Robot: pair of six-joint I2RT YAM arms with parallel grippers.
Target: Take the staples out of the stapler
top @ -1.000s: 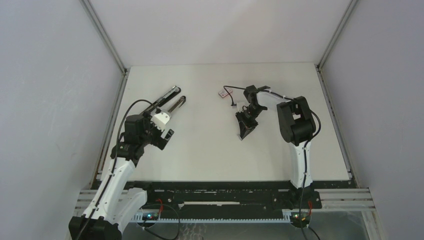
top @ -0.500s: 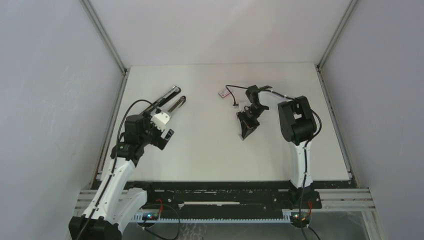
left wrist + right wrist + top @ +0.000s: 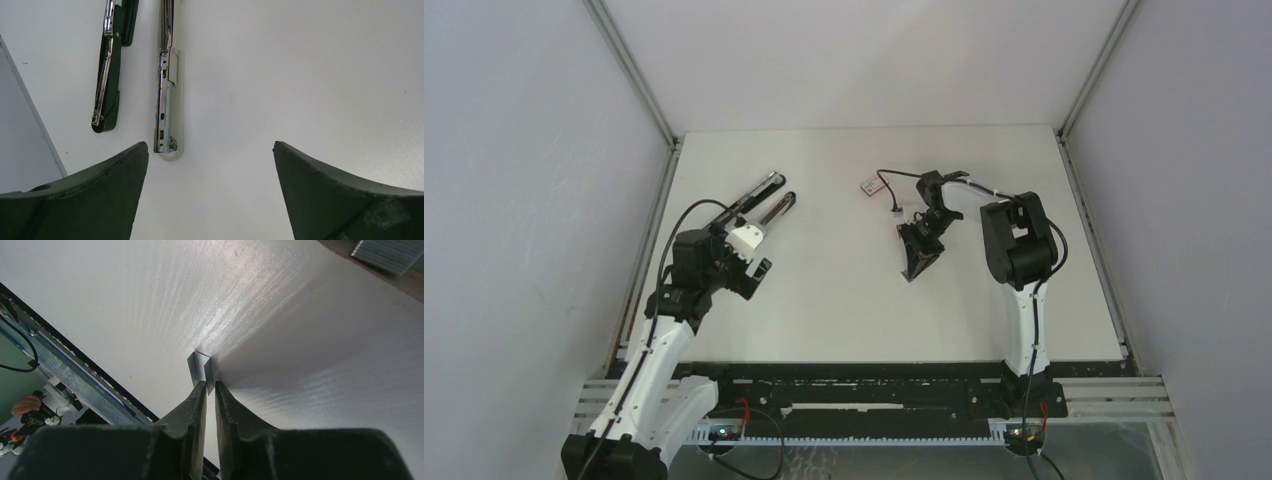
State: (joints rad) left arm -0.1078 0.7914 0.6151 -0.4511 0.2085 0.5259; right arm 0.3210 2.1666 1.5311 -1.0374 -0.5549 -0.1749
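Right gripper (image 3: 210, 384) barely parted, tips at staples (image 3: 199, 366), grip unclear; left gripper (image 3: 210, 146) wide open, empty

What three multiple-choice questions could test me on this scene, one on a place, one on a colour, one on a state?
1. Where does the stapler lie?
A. By the right arm's base
B. On the far left part of the table, just ahead of the left pincer
C. Inside a tray

2. What colour is the small box?
A. Blue
B. Green
C. Red and white

3. How is the left pincer?
A. Open and empty
B. Shut on the stapler
C. Shut on the small box

Answers:
1 B: the top view shows it beyond the left arm.
2 C: both colours show in the top view.
3 A: the left wrist view shows its fingers wide apart with nothing between them.
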